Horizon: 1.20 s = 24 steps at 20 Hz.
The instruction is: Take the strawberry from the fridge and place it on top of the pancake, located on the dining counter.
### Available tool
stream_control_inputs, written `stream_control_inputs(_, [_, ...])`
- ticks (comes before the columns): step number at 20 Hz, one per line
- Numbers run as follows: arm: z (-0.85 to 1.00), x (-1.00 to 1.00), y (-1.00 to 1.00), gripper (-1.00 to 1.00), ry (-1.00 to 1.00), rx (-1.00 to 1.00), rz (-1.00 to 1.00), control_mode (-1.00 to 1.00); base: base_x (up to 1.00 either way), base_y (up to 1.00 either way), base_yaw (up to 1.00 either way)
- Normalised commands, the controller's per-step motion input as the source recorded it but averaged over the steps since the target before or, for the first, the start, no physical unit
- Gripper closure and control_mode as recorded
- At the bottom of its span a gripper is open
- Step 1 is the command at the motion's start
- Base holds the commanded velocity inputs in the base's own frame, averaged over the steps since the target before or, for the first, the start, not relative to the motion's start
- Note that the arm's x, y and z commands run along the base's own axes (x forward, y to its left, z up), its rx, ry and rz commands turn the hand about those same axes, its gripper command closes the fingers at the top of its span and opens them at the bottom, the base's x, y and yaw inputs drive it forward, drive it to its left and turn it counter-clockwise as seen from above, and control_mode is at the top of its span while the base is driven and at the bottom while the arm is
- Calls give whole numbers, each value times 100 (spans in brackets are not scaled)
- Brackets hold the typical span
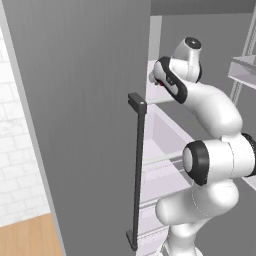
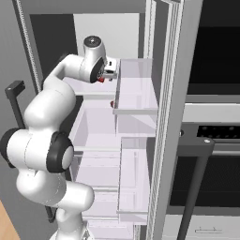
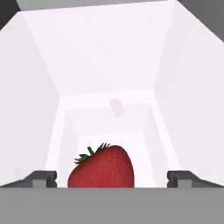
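Strawberry [image 3: 101,166] taken as landmark throughout; it is seen in the hand view lying on a white shelf [image 3: 109,109] inside the fridge [image 1: 75,100], green calyx pointing away toward the back wall. To the left of the strawberry one dark fingertip [image 3: 41,179] is seen, well clear of the fruit; to the right of it the other is equally clear, so the gripper [image 3: 113,180] is spread wide with nothing held and the fruit roughly centred between the jaws, perhaps slightly left of centre. Step in hand is judged to be the final approach before the grasp. A short further advance along the current line is advised until the widest part of the fruit is bracketed, not just the near shoulder. A small shift toward the left may be needed so both pads meet together and the fruit is not rolled. Closure should be gentle and slow, since the surface is rounded and likely to squirt out. In the right base view, the hand is seen reaching into the upper shelf level, close to a clear door bin [image 2: 136,86]; withdrawal should be straight back.
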Motion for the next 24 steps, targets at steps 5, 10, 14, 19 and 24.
stream_control_inputs(5, [-3, 10, 5, -100, 1, 0, 0, -100, 0, 0, 0])
stream_control_inputs(10, [-2, 1, 1, -100, 1, 0, 0, -100, 0, 0, 0])
stream_control_inputs(14, [-8, 0, 5, 100, 3, 0, 0, -100, 0, 0, 0])
stream_control_inputs(19, [0, 0, 2, 100, 0, 0, 1, -100, 0, 0, 0])
stream_control_inputs(24, [0, -2, 0, 100, -1, 0, 0, -100, 0, 0, 0])
